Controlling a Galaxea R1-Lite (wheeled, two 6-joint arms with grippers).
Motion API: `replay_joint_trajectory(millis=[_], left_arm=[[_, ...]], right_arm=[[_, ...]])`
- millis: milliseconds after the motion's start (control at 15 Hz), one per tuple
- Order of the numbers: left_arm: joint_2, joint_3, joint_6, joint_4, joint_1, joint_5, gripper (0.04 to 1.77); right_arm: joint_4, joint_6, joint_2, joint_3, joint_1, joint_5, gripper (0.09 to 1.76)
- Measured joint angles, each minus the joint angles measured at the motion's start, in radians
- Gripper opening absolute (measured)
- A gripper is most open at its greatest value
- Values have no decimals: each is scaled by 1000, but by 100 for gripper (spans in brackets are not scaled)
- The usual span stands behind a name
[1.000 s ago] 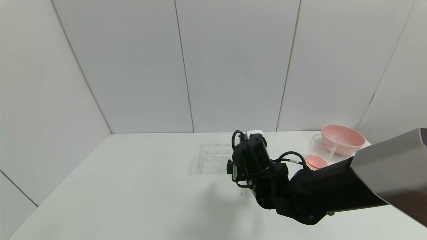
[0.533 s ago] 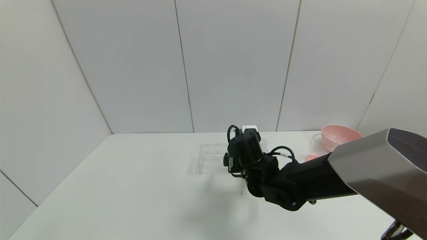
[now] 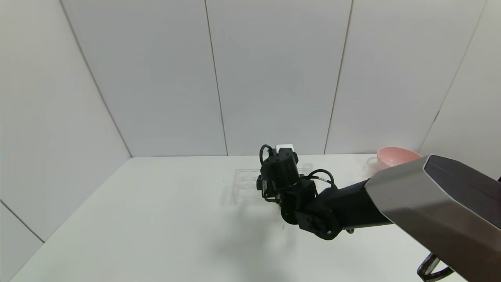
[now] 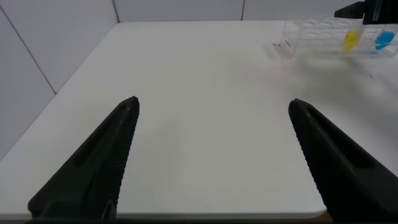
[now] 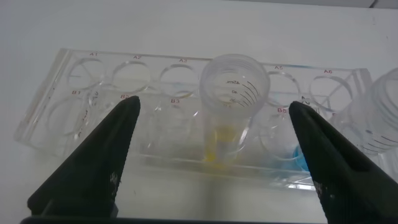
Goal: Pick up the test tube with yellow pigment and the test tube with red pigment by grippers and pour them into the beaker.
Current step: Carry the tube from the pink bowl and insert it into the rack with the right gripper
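**Lining up on the yellow tube**

You are bringing the right end effector (image 5: 211, 155) in over the clear rack (image 5: 68, 93), which is standing on the bench (image 3: 156, 219) near its far edge. In the right wrist view the tube with yellow liquid (image 5: 229, 99) is sitting upright in the rack's front row, dead centre between the two fingers (image 5: 93, 168), and a tube with blue liquid (image 5: 300, 157) is standing just beside it.

To do this step well, keep the yellow tube centred as you are descending, and aim to close on its upper part, above the rack's top plate, so the fingers are not catching the plastic. Watch the finger on the blue tube's side; it looks likely to pass close. Once gripped, lift straight up so the tube is not binding in its hole.

The right end effector is standing wide open, holding and touching nothing. The left end effector (image 4: 211, 162) is parked well above the near part of the bench, also spread open and empty.

The beaker (image 3: 372, 164) is standing at the far right, just beside the pink bowl (image 3: 395, 154) and mostly hidden by your right arm. The red tube is not showing clearly anywhere.
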Motion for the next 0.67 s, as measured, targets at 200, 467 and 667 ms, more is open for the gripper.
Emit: replay_joint_trajectory(millis=[200, 467, 667], left_arm=[[0, 0, 0, 0, 0, 0, 172], [0, 0, 0, 0, 0, 0, 172], [0, 0, 0, 0, 0, 0, 172]], right_arm=[[0, -20, 26, -37, -7, -23, 171], [-7, -20, 45, -66, -16, -28, 171], [-10, -20, 48, -68, -18, -28, 171]])
